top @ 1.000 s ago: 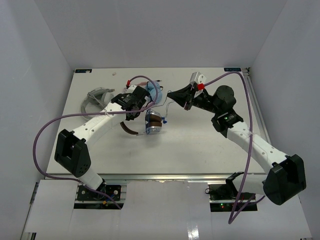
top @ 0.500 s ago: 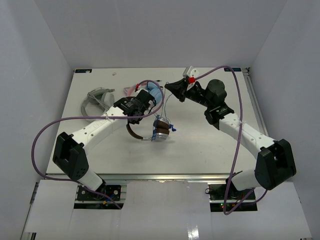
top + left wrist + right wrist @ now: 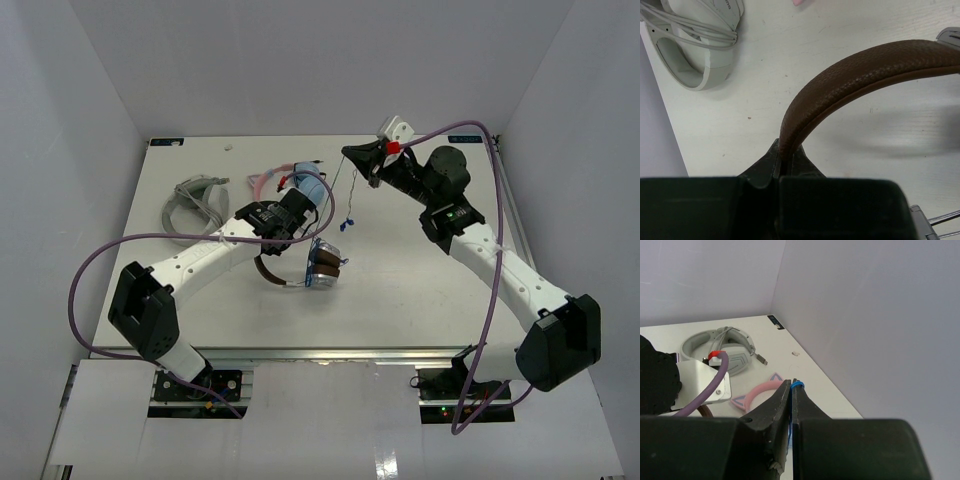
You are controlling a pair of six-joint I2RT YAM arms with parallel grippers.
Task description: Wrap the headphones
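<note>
Headphones [image 3: 324, 266], headband in left fingers [image 3: 762, 167], cups rightward — cable [image 3: 797, 384] in right fingers [image 3: 774, 412]

Identified as a robotics lab test cell: white bench [image 3: 400, 300] boxed in by plain white walls [image 3: 330, 60], left arm [image 3: 200, 260] and right arm [image 3: 500, 273] bolted at the near edge, purple cables [image 3: 715, 385] exposed.

Headphones [image 3: 318, 266] were positioned over the centre of the table [image 3: 400, 300]. A cat-ear pair [image 3: 268, 181] lay at their 11 o'clock. A third pair [image 3: 195, 197] lay at 10 o'clock.
</note>
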